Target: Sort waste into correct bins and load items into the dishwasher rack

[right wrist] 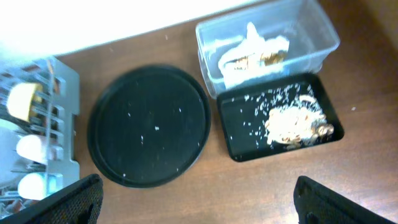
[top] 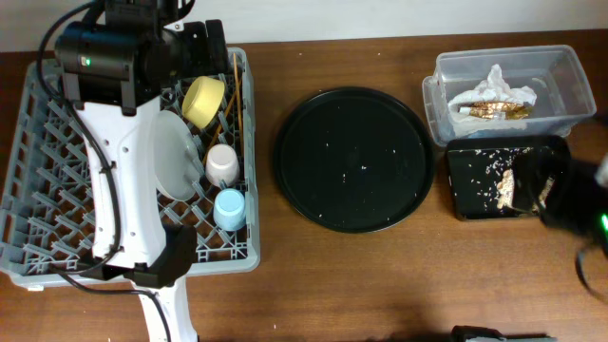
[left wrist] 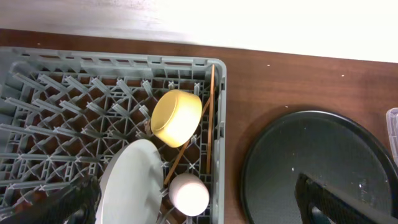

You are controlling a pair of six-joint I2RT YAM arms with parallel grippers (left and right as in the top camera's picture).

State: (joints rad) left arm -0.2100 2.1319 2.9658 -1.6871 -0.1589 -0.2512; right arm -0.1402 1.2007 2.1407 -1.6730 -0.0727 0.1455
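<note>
The grey dishwasher rack [top: 28, 190] at the left holds the yellow bowl [top: 203, 100], the pale plate [top: 171, 157], the pink cup [top: 221, 163], the blue cup [top: 229, 208] and the chopsticks [top: 237, 104]. My left gripper [top: 204, 43] is open and empty above the rack's far right part; in the left wrist view [left wrist: 196, 180] the bowl [left wrist: 176, 116], plate [left wrist: 130, 186] and pink cup [left wrist: 188, 194] lie below it. The clear tub [top: 570, 85] holds napkins [top: 494, 90] and the foil wrapper [top: 494, 110]. The black tray [top: 475, 180] holds food scraps [top: 503, 187]. My right gripper [top: 537, 190] is open and empty above that tray's right end, blurred.
A large round black tray [top: 354, 159] with a few white crumbs sits mid-table between the rack and the bins. In the right wrist view my right gripper [right wrist: 198, 183] looks down on bare wood in front of the round tray [right wrist: 149, 124] and the black tray [right wrist: 236, 146].
</note>
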